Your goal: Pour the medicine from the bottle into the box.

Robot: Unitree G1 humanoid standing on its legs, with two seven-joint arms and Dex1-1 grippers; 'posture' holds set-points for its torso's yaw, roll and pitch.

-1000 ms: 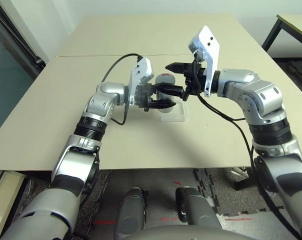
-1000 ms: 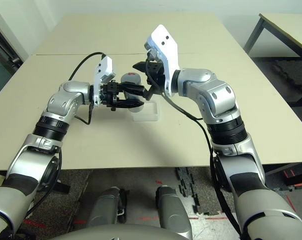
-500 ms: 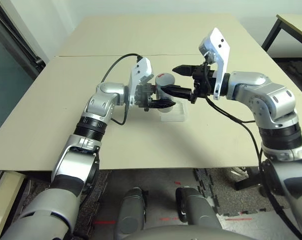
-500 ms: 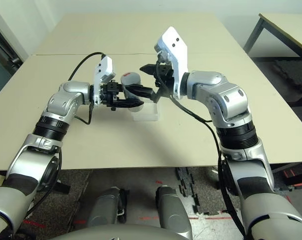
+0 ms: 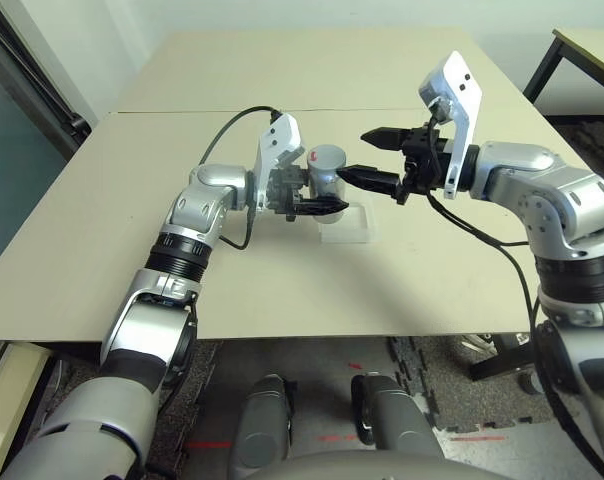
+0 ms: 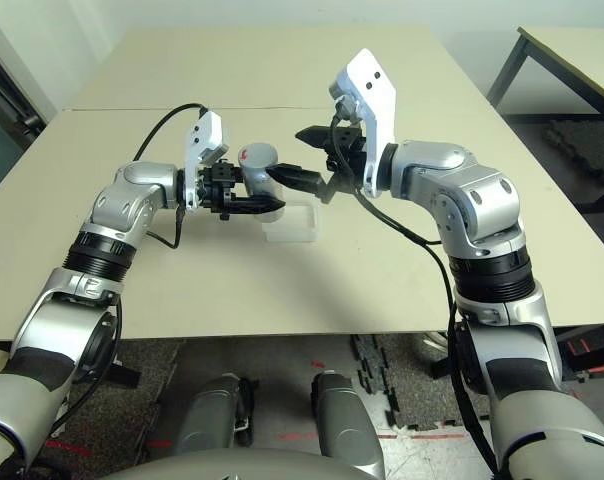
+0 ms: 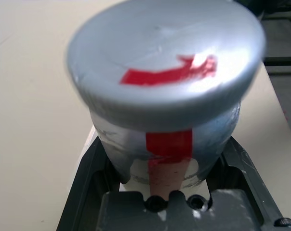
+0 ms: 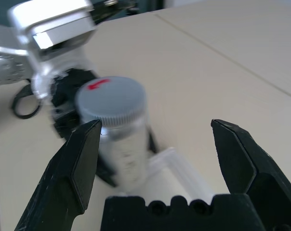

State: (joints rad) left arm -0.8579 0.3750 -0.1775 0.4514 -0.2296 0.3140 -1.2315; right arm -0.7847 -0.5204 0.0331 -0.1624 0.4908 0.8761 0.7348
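Your bottle (image 5: 328, 166) stands upright above the clear box (image 5: 346, 225), at about 11 o'clock from it, clamped low in the left pincer (image 5: 317, 205). It looks light, stiff and slick; take the ribbed cap. The right pincer (image 5: 372, 155) gapes apart at 3 o'clock.

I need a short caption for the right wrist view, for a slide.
Open right gripper faces the capped bottle, held by the left gripper over the clear box.
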